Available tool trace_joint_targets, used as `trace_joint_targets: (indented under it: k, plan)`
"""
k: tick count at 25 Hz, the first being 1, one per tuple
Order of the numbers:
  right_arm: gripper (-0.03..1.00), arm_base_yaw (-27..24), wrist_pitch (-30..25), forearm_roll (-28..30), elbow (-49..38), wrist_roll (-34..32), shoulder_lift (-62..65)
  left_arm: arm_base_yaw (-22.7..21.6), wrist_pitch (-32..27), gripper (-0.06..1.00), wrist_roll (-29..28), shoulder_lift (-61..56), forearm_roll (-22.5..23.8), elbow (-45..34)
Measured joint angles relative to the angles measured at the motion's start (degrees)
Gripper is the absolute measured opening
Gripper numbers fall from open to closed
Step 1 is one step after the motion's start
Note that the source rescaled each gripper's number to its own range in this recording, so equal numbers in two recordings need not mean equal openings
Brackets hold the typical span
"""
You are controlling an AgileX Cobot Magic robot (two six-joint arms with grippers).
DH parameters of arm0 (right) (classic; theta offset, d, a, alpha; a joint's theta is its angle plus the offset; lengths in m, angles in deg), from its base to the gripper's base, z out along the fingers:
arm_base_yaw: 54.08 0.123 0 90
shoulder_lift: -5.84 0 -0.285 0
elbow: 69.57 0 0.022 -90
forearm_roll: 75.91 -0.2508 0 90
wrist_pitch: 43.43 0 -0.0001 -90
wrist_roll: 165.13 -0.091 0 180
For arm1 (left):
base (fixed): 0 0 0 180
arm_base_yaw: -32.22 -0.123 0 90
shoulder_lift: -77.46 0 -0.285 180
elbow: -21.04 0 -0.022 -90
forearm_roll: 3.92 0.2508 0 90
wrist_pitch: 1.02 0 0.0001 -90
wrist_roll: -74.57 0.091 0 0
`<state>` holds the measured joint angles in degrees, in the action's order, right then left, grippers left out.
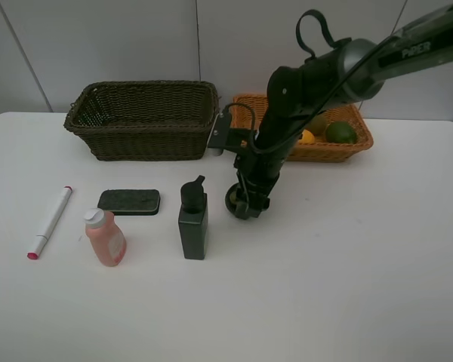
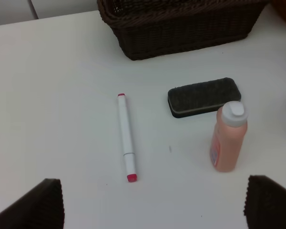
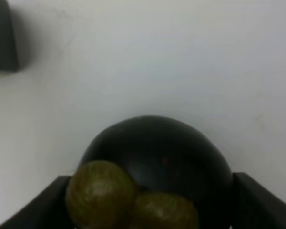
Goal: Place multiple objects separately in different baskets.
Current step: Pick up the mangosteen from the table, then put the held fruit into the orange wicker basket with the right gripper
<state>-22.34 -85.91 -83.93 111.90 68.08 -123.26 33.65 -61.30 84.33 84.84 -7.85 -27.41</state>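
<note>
My right gripper (image 1: 243,204) is down at the table in front of the orange-tan basket (image 1: 360,145), shut on the dark mangosteen (image 1: 233,197). In the right wrist view the mangosteen (image 3: 157,157) with its green calyx fills the gap between the fingers of that gripper (image 3: 152,202). A yellow mango (image 1: 307,137) and a green lime (image 1: 340,133) lie in the orange-tan basket. My left gripper (image 2: 152,210) hangs open above the white marker (image 2: 126,138), pink bottle (image 2: 228,138) and black eraser block (image 2: 204,97). The left arm is out of the high view.
The dark basket (image 1: 143,121) stands at the back left. In front of it are the marker (image 1: 50,221), eraser block (image 1: 129,201), pink bottle (image 1: 106,237) and black pump bottle (image 1: 192,220), which stands just left of the right gripper.
</note>
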Motion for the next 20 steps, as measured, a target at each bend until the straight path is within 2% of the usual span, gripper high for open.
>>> trace_joint_targets:
  k: [7, 14, 20]
  plan:
    - [0.35, 0.0, -3.9, 0.0, 0.1, 0.0, 0.7, 0.0, 0.0, 1.00, 0.0, 0.0, 0.0, 0.0]
    - [0.35, 0.0, -4.9, 0.2, 0.1, 0.0, 5.7, 0.0, 0.0, 1.00, 0.0, 0.0, 0.0, 0.0]
    - [0.35, 0.0, -6.4, 2.7, 0.1, -1.2, 10.5, 0.0, 0.0, 1.00, 0.0, 0.0, 0.0, 0.0]
